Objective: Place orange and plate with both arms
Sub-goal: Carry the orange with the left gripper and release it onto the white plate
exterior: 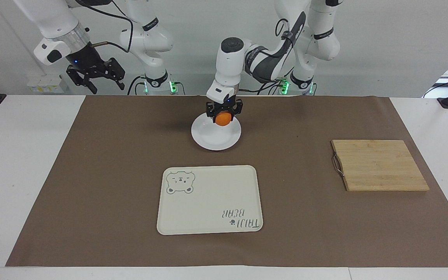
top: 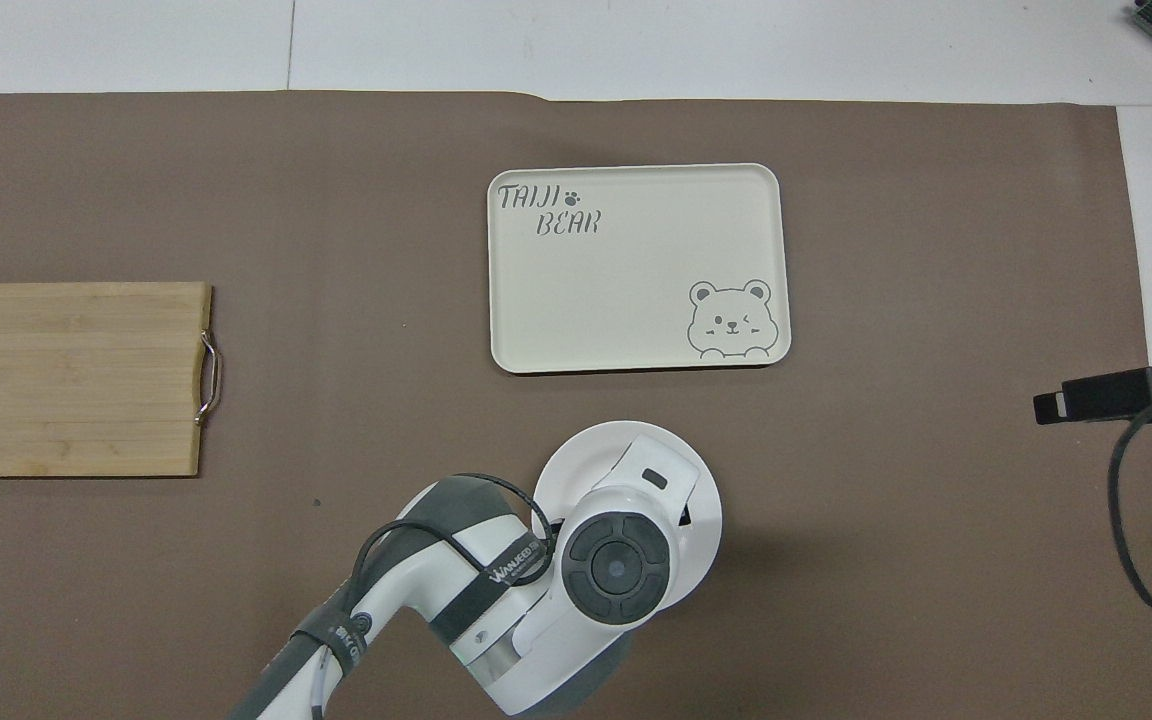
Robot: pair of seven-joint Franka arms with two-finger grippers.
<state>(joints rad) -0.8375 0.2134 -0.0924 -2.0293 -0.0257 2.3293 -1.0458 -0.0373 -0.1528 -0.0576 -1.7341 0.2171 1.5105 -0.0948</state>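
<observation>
The white plate (exterior: 216,138) lies on the brown mat, nearer to the robots than the cream tray. My left gripper (exterior: 223,115) is shut on the orange (exterior: 223,119) and holds it just over the plate's middle. In the overhead view the left arm covers most of the plate (top: 576,463) and hides the orange. My right gripper (exterior: 95,77) hangs open and empty, high over the right arm's end of the table, and waits there.
A cream bear-print tray (exterior: 210,200) lies farther from the robots than the plate. A wooden cutting board (exterior: 379,165) with a metal handle lies toward the left arm's end. The brown mat (exterior: 103,175) covers most of the table.
</observation>
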